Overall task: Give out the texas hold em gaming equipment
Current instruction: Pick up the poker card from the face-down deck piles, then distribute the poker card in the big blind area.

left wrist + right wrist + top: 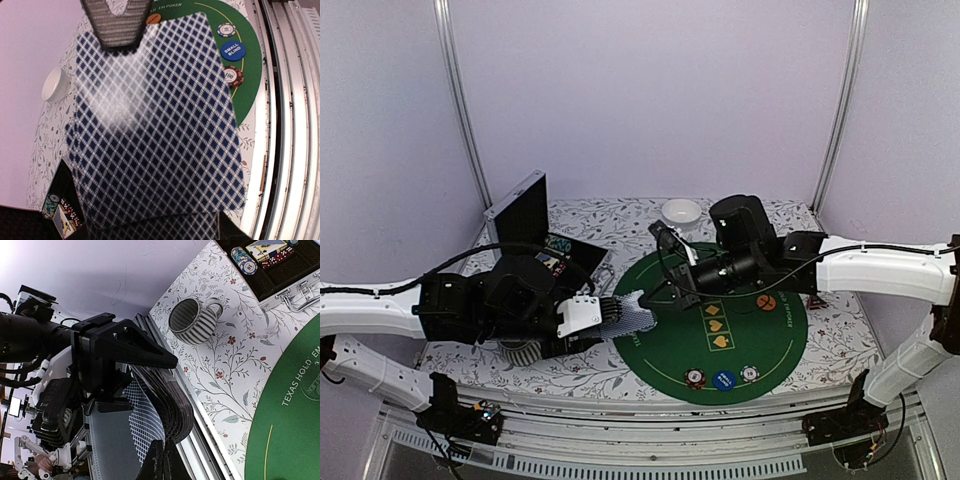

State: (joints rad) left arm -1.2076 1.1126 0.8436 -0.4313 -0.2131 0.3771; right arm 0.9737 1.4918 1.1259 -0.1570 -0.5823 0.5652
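Note:
My left gripper (608, 320) grips a fanned deck of grey-blue checked playing cards (628, 316), held level at the left edge of the green poker mat (770, 345). The deck (150, 135) fills the left wrist view and hides one of the jaws. My right gripper (655, 298) is pinched shut on the far end of a card; in the right wrist view its fingertips (161, 460) close on the card edge (147, 420). A reddish-brown chip (695, 378), a blue chip (724, 380) and a white chip (750, 373) lie at the mat's near edge. An orange chip (766, 301) lies mid-mat.
An open black case (535, 235) with chips and cards (260, 252) stands behind the left arm. A ribbed grey mug (192, 320) stands under the left arm. A white bowl (681, 211) sits at the back. The table's near rail (285, 125) runs close by.

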